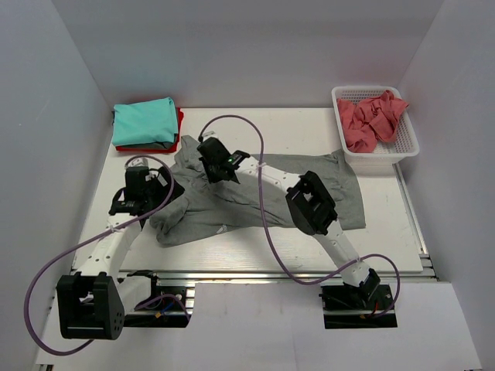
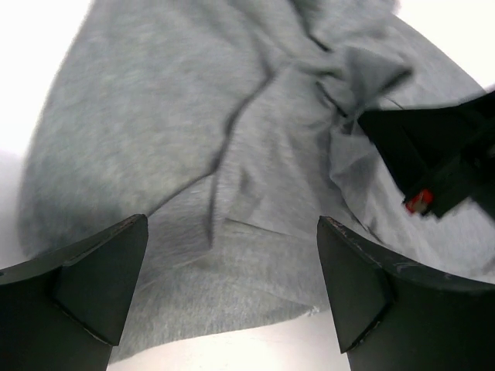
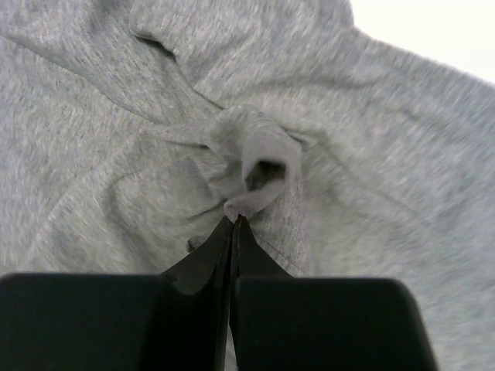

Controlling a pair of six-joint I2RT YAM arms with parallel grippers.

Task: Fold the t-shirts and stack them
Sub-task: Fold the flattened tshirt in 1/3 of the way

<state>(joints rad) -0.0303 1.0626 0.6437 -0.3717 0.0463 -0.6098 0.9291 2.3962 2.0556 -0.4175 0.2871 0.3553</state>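
Grey t-shirt [image 1: 209, 210], pinched by a thin tuft in the right gripper [image 3: 233, 222], could slip when pulled; the left gripper [image 2: 232, 224] gapes over it.

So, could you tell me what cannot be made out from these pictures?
1. Top view: the red t-shirt shows only an edge under the teal t-shirt; its fold is hidden.
2. Top view: the coral-pink cloth in the basket is crumpled; how many shirts, unclear.
3. Right wrist view: the right gripper is shut on the grey t-shirt; its fingers hide how much cloth is pinched.
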